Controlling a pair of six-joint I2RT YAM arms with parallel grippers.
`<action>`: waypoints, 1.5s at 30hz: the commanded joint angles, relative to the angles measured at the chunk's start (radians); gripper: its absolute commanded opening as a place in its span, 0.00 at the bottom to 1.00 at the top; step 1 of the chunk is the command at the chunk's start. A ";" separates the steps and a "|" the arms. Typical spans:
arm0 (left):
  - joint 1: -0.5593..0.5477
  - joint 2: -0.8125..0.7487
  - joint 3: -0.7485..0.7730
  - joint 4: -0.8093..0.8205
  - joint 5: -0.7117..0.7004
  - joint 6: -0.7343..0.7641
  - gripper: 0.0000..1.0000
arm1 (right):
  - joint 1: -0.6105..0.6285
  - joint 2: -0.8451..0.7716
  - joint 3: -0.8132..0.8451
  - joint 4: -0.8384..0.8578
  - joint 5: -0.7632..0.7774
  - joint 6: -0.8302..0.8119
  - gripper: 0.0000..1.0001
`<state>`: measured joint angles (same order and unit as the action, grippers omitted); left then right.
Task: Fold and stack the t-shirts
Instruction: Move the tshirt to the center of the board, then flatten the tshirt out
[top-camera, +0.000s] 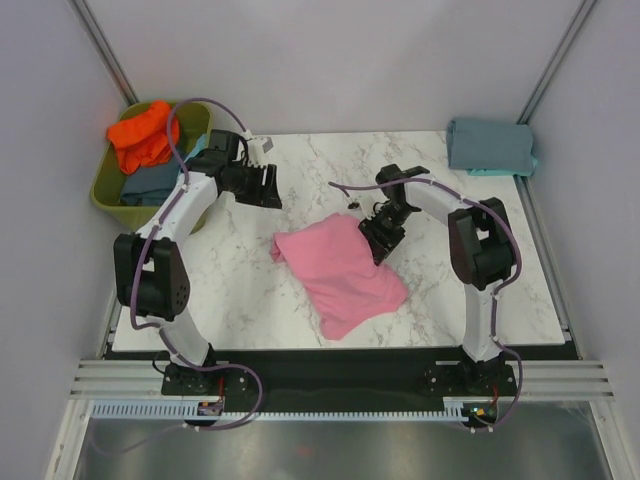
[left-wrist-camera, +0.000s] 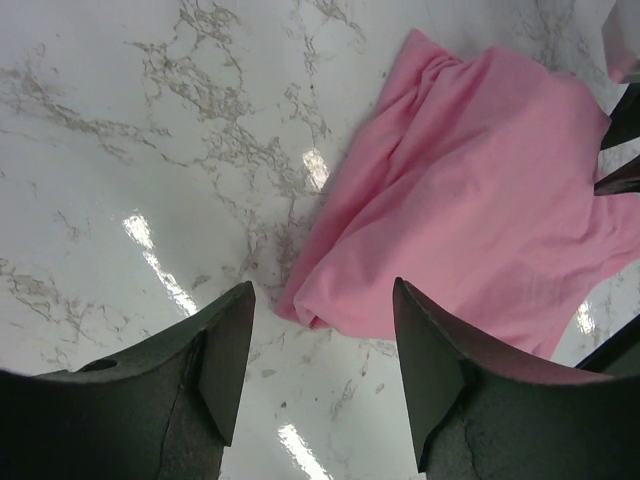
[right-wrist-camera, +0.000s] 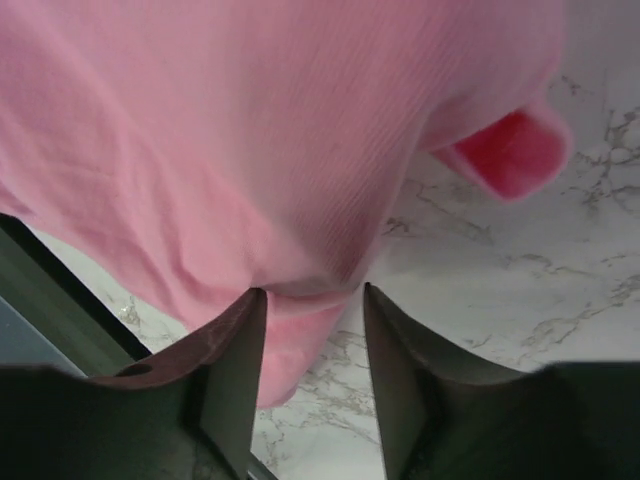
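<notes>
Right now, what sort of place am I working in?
Likely a robotics lab cell, not a home: bare grey walls framed by aluminium posts, white marble-patterned tabletop, olive-green plastic tub.

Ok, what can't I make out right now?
Right wrist: whether the right gripper has pinched the pink tee; cloth bulges over its fingertips.
Top: blue tees in the tub, under the orange tee and left arm.
Top: stack count, too small.
Left wrist: pink tee's right side, cut off by the edge.
</notes>
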<state>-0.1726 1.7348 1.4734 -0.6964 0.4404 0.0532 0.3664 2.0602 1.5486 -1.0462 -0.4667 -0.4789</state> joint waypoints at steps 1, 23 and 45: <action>-0.010 0.022 0.087 0.003 -0.032 0.043 0.64 | 0.031 0.037 0.054 -0.005 0.036 0.011 0.48; -0.002 -0.044 0.027 0.035 -0.222 -0.018 0.70 | 0.074 -0.408 0.311 0.167 0.166 -0.056 0.00; 0.016 -0.420 -0.160 0.043 -0.275 -0.079 0.74 | -0.075 -0.534 0.482 0.314 0.419 0.078 0.00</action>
<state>-0.1600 1.3254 1.3186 -0.6781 0.1810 0.0032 0.5549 1.5520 2.0289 -0.8867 -0.1421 -0.4545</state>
